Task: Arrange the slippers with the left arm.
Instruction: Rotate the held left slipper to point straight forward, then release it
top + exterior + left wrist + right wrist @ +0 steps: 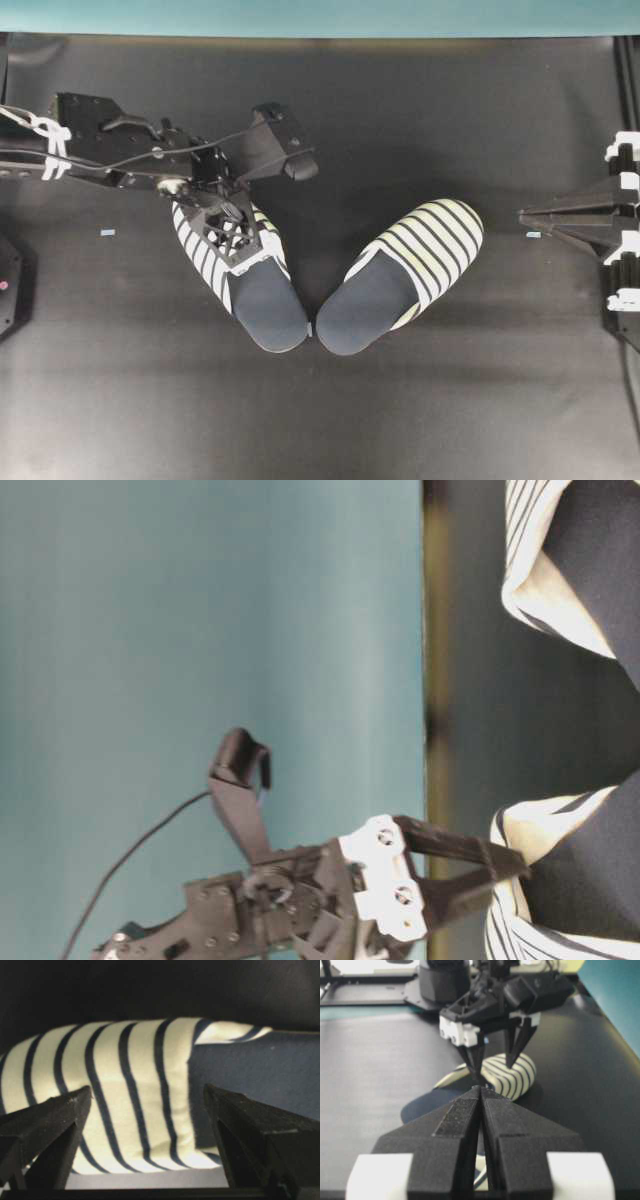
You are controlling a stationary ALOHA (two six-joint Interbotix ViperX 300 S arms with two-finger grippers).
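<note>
Navy insoles and cream-striped toe covers marked the slippers on the black tabletop (450, 390), lying heel to heel in a V near its middle. From overhead, the left slipper (262, 292) pointed its toe toward eleven o'clock and the right slipper (405, 272) toward one or two o'clock, their heels nearly touching at six.

Over the left slipper's striped toe cover hung the left gripper (232, 232), its jaws spread wide. The wrist view showed one finger on either side of the toe cover's rear edge, where stripes met insole, neither one visibly gripping it. Away at three o'clock the right gripper (530, 217) sat parked, jaws pressed together, well apart from both slippers.

The risk, as I judged it, lay in the soft fabric. If the jaws closed on the toe cover alone, the cloth could bunch and the slipper swing or slide loose when turned. And with the heels so close, swinging the left slipper straight could nudge its partner out of line.
</note>
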